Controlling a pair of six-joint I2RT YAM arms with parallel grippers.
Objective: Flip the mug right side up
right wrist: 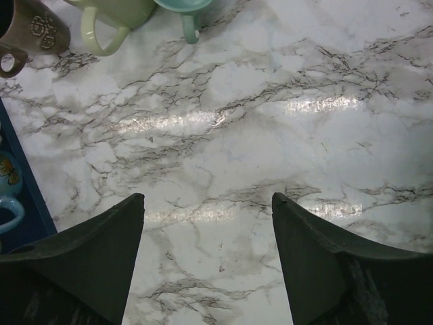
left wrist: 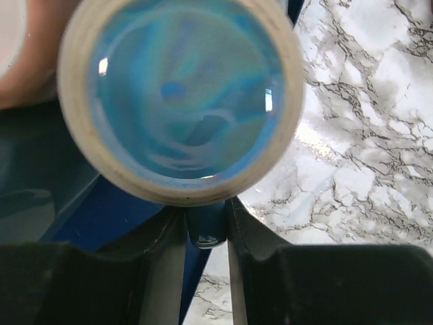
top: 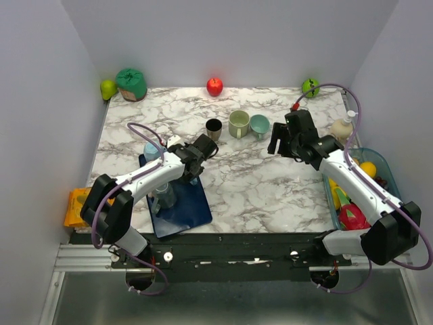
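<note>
The mug (left wrist: 179, 101) has a cream rim and a glossy blue inside, and its mouth faces the left wrist camera. My left gripper (left wrist: 206, 218) is shut on its blue handle (left wrist: 207, 229), holding it over the edge of the dark blue tray (left wrist: 101, 217). In the top view the left gripper (top: 201, 149) sits above the tray (top: 183, 206) and hides most of the mug. My right gripper (top: 276, 141) is open and empty over bare marble, and its wrist view shows it (right wrist: 208, 198) with the jaws wide apart.
A brown mug (top: 214, 128), a green mug (top: 238, 124) and a teal mug (top: 259, 124) stand mid-table. Other cups (top: 164, 196) stand on the tray. A fruit basket (top: 379, 162) and a soap bottle (top: 344, 127) are at the right. Fruit lines the back wall.
</note>
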